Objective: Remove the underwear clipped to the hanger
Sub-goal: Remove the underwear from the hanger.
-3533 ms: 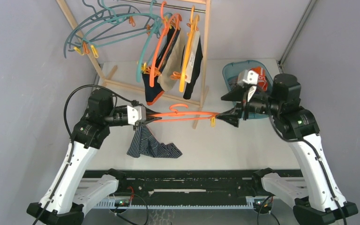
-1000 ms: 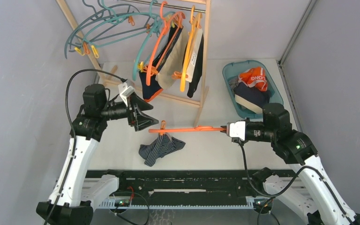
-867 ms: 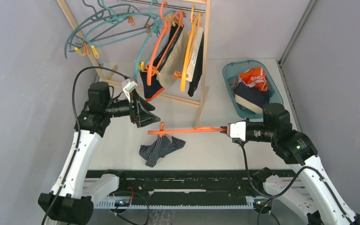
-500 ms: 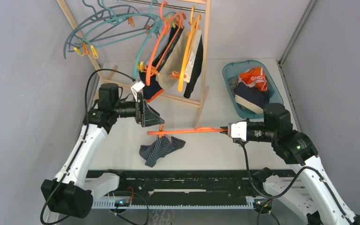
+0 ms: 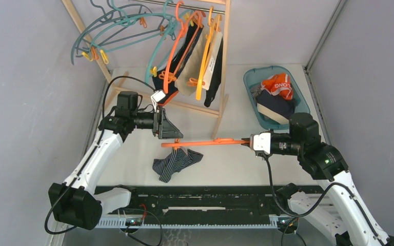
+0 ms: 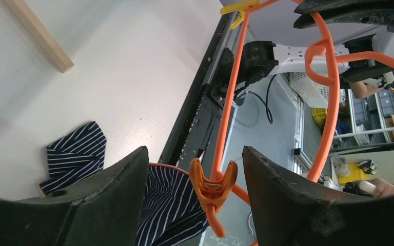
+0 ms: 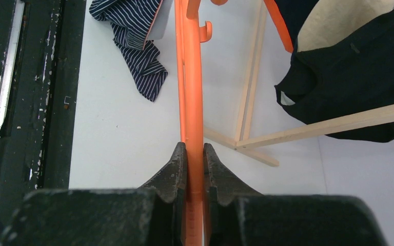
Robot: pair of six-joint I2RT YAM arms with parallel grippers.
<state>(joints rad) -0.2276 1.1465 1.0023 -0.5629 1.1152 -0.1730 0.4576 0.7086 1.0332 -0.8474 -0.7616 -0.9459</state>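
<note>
With the hanger clamped by the right gripper, the last clip holding the underwear is straddled by the spread left gripper.

The left hand, spread wide, frames the clip of the orange hanger above striped underwear.

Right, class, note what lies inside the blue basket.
An orange garment with white lettering and a navy garment with a pale band lie in the basket; a grey patterned cloth shows beside them.

Left arm: reached forward; left gripper held level, jaws stood wide apart. Right arm: elbow bent; right gripper pointed leftward, jaws clamped.
</note>
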